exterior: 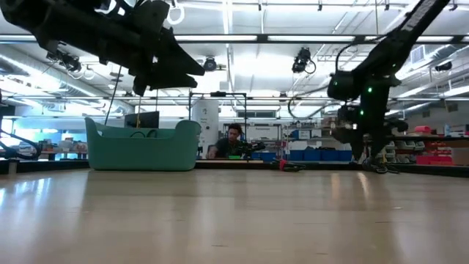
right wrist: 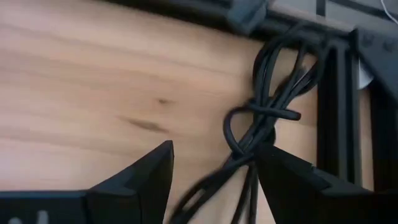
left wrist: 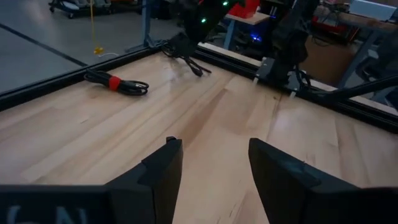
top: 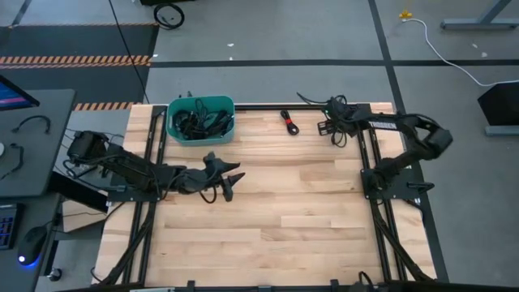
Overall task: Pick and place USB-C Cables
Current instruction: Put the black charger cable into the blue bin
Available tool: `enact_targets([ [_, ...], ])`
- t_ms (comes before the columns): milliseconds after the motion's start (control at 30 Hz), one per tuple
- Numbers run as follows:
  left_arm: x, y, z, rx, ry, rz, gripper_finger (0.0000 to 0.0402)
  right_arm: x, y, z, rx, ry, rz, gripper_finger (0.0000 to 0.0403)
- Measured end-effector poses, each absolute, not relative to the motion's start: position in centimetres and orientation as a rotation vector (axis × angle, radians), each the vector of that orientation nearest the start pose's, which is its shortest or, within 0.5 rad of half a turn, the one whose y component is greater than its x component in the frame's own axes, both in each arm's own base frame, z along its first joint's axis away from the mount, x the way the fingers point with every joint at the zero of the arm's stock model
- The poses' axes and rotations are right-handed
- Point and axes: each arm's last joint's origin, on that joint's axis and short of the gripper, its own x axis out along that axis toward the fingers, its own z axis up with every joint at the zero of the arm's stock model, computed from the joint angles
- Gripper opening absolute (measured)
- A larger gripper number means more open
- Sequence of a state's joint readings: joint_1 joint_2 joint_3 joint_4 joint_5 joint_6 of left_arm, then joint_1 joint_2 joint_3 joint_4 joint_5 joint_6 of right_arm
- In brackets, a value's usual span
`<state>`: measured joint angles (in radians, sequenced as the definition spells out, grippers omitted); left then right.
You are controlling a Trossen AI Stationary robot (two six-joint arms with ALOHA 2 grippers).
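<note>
The teal bin [top: 229, 122] stands at the table's far edge, left of centre, with several black USB-C cables [top: 197, 122] heaped inside. One black cable with a red tie [top: 289, 122] lies flat on the wood to the right of the bin, also seen from the left wrist [left wrist: 115, 83]. A loose knotted cable bundle [right wrist: 264, 124] lies at the far right corner, partly on the black frame rail. My right gripper [right wrist: 214, 158] is open and low over this bundle, one finger on each side of its strands. My left gripper [top: 232, 182] hangs open above the table's middle. My right gripper comes at the knotted bundle from above, with strands [right wrist: 247, 177] running between the open fingers close to one finger [right wrist: 292, 180]. I cannot tell whether that finger touches them. The bundle lies on the wood and the rail.
Black frame rails [top: 369, 162] run along the table's left, right and far sides. The wide wooden middle and near part [top: 276, 235] carries nothing. A white cord [top: 442, 49] lies on the floor beyond the table. A person [exterior: 234, 139] sits far behind it.
</note>
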<state>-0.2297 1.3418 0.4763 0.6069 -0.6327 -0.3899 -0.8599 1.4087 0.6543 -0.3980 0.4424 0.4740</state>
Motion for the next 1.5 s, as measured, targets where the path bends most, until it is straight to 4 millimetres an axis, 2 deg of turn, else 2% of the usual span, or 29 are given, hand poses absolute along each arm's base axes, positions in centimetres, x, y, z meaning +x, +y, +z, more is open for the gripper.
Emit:
enact_targets([
  [133, 24.9, -4.4, 19.0, -0.285, 0.151, 0.427, 0.0190, 14.7, -19.3, 13.9, 0.610, 1.031, -1.475, 0.0219],
  [400, 24.8, -5.2, 19.1, -0.296, 0.143, 0.406, 0.0190, 16.2, -19.4, 12.9, 0.626, 1.206, -1.402, 0.0168],
  [567, 24.6, -5.7, 19.1, -0.310, 0.136, 0.410, 0.0190, 17.0, -18.6, 12.4, 0.603, 1.272, -1.297, 0.0121],
  [800, 24.6, -5.9, 19.1, -0.313, 0.129, 0.410, 0.0189, 18.6, -16.9, 12.3, 0.487, 1.331, -1.177, 0.0021],
  [933, 24.6, -5.9, 19.2, -0.315, 0.126, 0.410, 0.0190, 19.9, -15.3, 12.6, 0.428, 1.322, -1.099, 0.0018],
  [1033, 24.6, -5.9, 19.2, -0.316, 0.125, 0.410, 0.0190, 21.1, -13.7, 13.6, 0.438, 1.249, -0.979, 0.0017],
  [1167, 24.6, -5.9, 19.2, -0.314, 0.120, 0.422, 0.0190, 22.8, -11.4, 16.2, 0.472, 1.075, -0.734, 0.0017],
  [1333, 24.6, -5.8, 19.2, -0.283, 0.122, 0.433, 0.0190, 24.9, -8.2, 19.8, 0.315, 0.770, -0.363, 0.0017],
  [1500, 24.7, -5.9, 19.3, -0.218, 0.139, 0.385, 0.0194, 26.7, -4.6, 21.2, 0.186, 0.324, -0.048, 0.0017],
])
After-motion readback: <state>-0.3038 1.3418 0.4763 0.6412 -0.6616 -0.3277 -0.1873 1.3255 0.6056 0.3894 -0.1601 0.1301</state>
